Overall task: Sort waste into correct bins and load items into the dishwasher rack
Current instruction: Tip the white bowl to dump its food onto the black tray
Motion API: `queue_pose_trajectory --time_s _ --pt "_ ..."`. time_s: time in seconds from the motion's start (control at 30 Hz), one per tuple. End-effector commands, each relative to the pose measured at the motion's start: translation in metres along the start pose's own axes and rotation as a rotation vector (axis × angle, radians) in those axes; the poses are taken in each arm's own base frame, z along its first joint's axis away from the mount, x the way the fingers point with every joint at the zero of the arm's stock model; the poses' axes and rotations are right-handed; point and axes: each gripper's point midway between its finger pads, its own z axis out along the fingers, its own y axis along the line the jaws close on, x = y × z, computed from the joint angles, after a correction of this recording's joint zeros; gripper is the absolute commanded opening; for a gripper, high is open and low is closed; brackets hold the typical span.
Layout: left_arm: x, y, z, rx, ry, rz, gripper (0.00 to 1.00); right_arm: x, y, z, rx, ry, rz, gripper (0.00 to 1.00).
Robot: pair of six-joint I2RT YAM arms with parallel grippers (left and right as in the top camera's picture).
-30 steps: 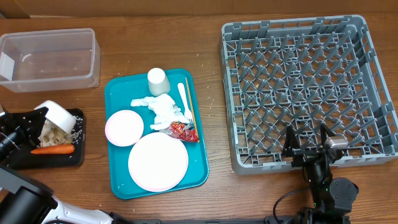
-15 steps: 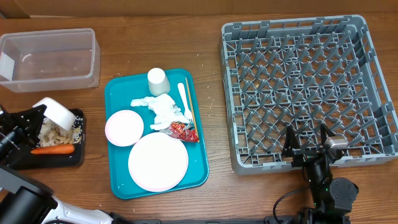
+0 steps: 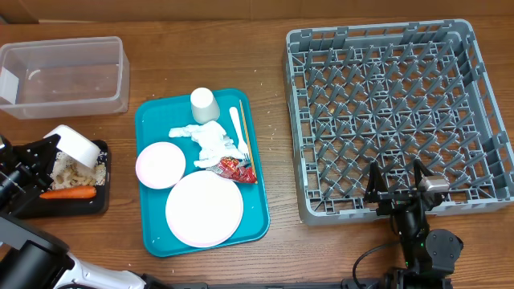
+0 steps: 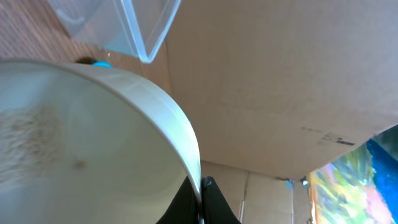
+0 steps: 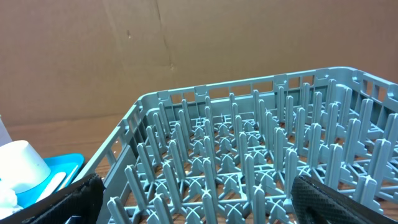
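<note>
Left claw (image 4: 201, 196) pinches bowl (image 3: 78, 146) rim over black tray (image 3: 100, 202): tip steeper, centred, so scraps (image 3: 74, 170) land inside; bowl seems near-empty; right claw (image 3: 395, 177) spread, idle.

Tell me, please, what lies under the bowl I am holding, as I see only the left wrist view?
Observer: The bowl, pinched by the left gripper, hangs tilted over the black tray.
Operator: What is in that tray?
Observer: Beige scraps and a carrot.
Operator: And the right arm?
Observer: The right gripper stands open at the near edge of the rack, holding nothing.
</note>
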Motion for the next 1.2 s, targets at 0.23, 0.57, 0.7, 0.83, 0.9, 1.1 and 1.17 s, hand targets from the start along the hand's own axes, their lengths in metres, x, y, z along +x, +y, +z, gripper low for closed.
queue_pose_trajectory --time_s 0.23,0.57,0.7,0.83,0.9,1.1,1.17 --pt "-0.004 0.013 -0.004 -0.044 -0.015 -0.066 0.04 0.003 -0.004 0.0 0.016 0.001 -0.002 1.0" --pt "-0.007 -0.007 -0.005 0.075 -0.017 0.038 0.04 0.003 -0.004 0.0 0.016 0.001 -0.003 1.0" --pt "-0.005 0.007 -0.005 -0.001 -0.017 -0.038 0.04 0.003 -0.004 0.0 0.016 0.001 -0.003 1.0" --pt "-0.004 0.011 -0.005 -0.028 -0.015 -0.016 0.04 0.003 -0.004 0.0 0.016 0.001 -0.003 1.0" --pt "-0.004 0.012 -0.006 -0.03 -0.016 0.003 0.04 0.003 -0.004 0.0 0.016 0.001 -0.003 1.0" --pt "-0.006 0.003 -0.005 0.018 -0.019 0.067 0.04 0.003 -0.004 0.0 0.016 0.001 -0.003 1.0" --pt "-0.007 0.01 -0.006 -0.016 -0.02 -0.007 0.04 0.003 -0.004 0.0 0.016 0.001 -0.003 1.0"
